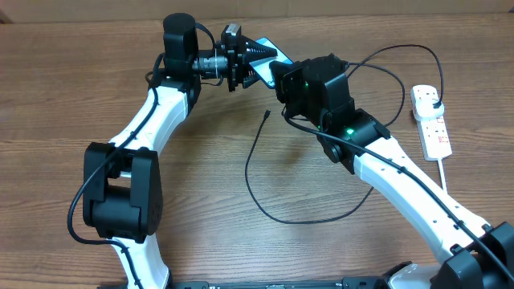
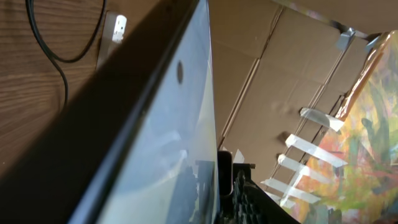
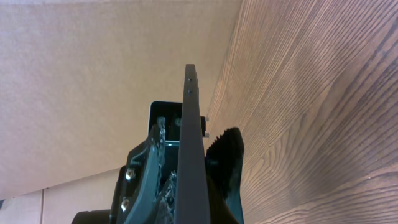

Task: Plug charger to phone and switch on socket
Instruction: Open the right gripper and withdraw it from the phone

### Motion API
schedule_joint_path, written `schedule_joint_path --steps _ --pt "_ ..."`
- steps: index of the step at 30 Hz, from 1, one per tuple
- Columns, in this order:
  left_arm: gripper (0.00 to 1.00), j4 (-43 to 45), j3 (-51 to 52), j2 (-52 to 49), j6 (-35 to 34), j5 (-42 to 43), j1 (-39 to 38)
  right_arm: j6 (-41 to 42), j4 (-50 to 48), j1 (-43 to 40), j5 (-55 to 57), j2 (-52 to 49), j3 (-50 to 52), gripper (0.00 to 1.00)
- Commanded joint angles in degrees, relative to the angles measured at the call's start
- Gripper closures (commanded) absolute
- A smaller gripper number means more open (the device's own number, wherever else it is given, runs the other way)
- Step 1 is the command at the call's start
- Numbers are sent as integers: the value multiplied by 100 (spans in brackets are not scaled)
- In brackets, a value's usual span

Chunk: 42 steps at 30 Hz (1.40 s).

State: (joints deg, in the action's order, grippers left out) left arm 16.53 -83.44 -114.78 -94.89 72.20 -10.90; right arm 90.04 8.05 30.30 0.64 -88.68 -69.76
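The left arm (image 1: pixel 136 144) came up from the near left edge of the table (image 1: pixel 201 185) and bent right at the far side. There the left gripper (image 1: pixel 269 54) pointed at the phone (image 1: pixel 263 71). From above, its fingers looked like a narrow dark wedge lying across the phone's face. I could not tell whether they were clamped on it or only beside it. In the left wrist view the phone (image 2: pixel 168 124) filled most of the picture, tilted steeply, with its glass catching reflections and its black frame running up the left side.

The phone was off the wood, held up between the two grippers at the far middle of the table, its blue screen only partly visible from above. The right gripper (image 1: pixel 281 80) met it from the right. In the right wrist view the phone (image 3: pixel 189 137) stood edge-on between that gripper's fingers (image 3: pixel 229 149), one close against each face, so it looked pinched there.

The charger (image 1: pixel 247 168) lay loose on the table. Its tip (image 1: pixel 267 112) lay just near of the phone, touching neither it nor a gripper. The cable looped toward the near side, passed under the right arm (image 1: pixel 418 193) and arched over to the far right. There its plug (image 1: pixel 434 100) sat in the socket (image 1: pixel 436 136), which lay flat near the right edge.
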Motion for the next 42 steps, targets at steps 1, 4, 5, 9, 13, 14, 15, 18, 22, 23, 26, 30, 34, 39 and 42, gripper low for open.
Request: schedule_joint_path --steps 1,4,5,9,13,14,15,18,22,23,26,30,34,39,42 --pt "61 24 -68 -26 -184 -81 -37 20 -131 59 11 24 -232 96" --pt "64 24 -68 -26 -197 -83 -37 17 -129 59 11 24 -232 96" --pt "66 24 -68 -26 -203 -83 -37 17 -125 59 11 24 -232 96" --pt "72 24 -68 -26 -201 -92 -15 20 -114 59 11 24 -232 96" --pt "74 24 -68 -26 -201 -127 22 20 -114 59 11 24 -232 96" --pt "74 24 -68 -26 -201 -127 28 20 -116 59 11 24 -232 96" --pt "74 24 -68 -26 -203 -127 35 20 -116 59 11 24 -232 96" --pt "74 22 -68 -26 -203 -192 37 20 -116 59 11 24 -232 96" --pt "79 20 -68 -26 -234 -260 37 20 -114 59 11 24 -232 96" --pt "79 17 -68 -26 -293 -262 37 17 -114 59 13 24 -232 96" --pt "86 20 -68 -26 -518 -317 37 20 -114 59 15 15 -232 96" --pt "95 20 -68 -26 -568 -341 37 17 -111 59 13 13 -232 96" --pt "96 20 -68 -26 -566 -354 37 17 -111 59 13 13 -232 95" --pt "96 20 -68 -26 -564 -382 37 17 -111 59 13 13 -232 85" --pt "96 20 -68 -26 -546 -382 37 17 -111 59 13 13 -232 71"
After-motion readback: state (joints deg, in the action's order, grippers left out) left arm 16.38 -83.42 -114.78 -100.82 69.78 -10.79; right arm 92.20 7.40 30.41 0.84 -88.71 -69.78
